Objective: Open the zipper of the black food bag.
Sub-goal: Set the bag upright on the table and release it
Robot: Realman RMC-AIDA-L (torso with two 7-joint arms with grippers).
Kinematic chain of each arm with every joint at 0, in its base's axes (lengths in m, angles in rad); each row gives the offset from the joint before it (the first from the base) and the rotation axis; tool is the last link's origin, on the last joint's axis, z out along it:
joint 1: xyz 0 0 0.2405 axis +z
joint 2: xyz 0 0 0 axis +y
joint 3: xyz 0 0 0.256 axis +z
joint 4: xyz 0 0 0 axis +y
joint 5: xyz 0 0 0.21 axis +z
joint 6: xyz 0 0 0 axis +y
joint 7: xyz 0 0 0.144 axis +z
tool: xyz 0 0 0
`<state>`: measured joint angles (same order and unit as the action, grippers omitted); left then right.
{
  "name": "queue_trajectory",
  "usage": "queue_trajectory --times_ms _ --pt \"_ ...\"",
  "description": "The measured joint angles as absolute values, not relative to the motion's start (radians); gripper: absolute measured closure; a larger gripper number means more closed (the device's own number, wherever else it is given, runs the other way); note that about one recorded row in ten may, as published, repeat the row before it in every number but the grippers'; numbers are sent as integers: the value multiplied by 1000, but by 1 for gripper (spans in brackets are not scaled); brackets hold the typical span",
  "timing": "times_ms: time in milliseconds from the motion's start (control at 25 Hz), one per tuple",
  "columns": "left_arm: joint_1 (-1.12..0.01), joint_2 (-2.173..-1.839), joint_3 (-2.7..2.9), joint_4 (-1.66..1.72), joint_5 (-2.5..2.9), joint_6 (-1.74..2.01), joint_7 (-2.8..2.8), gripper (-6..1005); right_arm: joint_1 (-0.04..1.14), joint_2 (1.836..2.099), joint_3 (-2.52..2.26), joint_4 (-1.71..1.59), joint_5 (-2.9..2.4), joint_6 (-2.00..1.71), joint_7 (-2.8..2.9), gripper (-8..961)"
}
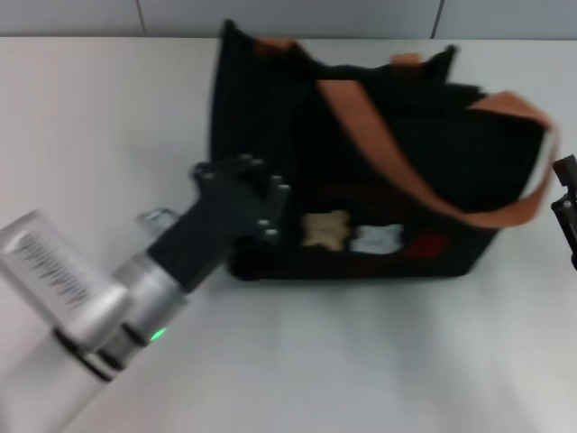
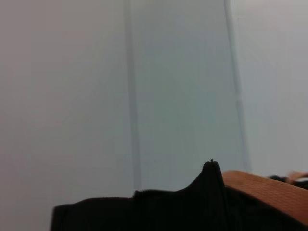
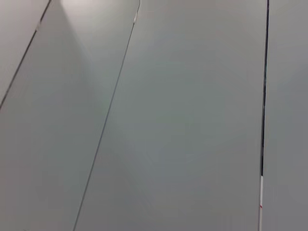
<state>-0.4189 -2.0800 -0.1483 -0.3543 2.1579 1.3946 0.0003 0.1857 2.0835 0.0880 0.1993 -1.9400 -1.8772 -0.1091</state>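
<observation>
The black food bag (image 1: 361, 153) stands on the white table in the middle of the head view, its bear patches (image 1: 326, 230) facing me. Two orange-brown strap handles (image 1: 424, 185) drape over its top. I cannot make out the zipper against the dark fabric. My left gripper (image 1: 257, 206) is at the bag's near left corner, close against the fabric. At the right edge of the head view, just past the bag's right end, only part of my right gripper (image 1: 566, 209) shows. The left wrist view shows the bag's top edge (image 2: 192, 207) and a strap (image 2: 269, 190).
A white tabletop (image 1: 108, 117) surrounds the bag, with open surface to the left and in front. A grey panelled wall (image 1: 288, 16) runs behind the table. The right wrist view shows nothing but grey wall panels (image 3: 183, 120).
</observation>
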Motion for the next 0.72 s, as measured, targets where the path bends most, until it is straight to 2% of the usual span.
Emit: queue_trajectory --times_ms 120,240,440,520,720 --pt "-471 -2080 -137 -375 2160 1323 -17 911 179 2081 86 180 -1941 -1919 -59 352" --pt "-473 -2080 -130 -369 2161 1338 -45 907 168 2083 86 141 -1941 -1955 4 351" --pt "-420 -2072 -130 -334 2212 1474 -92 900 152 2080 85 114 -1942 -2017 41 191" --pt "-404 -2072 -131 -285 2244 1558 -123 897 147 2079 88 86 -1942 -2051 102 178" --pt "-386 -2066 -123 -194 2283 1639 -209 683 178 2080 67 -85 -1961 -2095 391 146"
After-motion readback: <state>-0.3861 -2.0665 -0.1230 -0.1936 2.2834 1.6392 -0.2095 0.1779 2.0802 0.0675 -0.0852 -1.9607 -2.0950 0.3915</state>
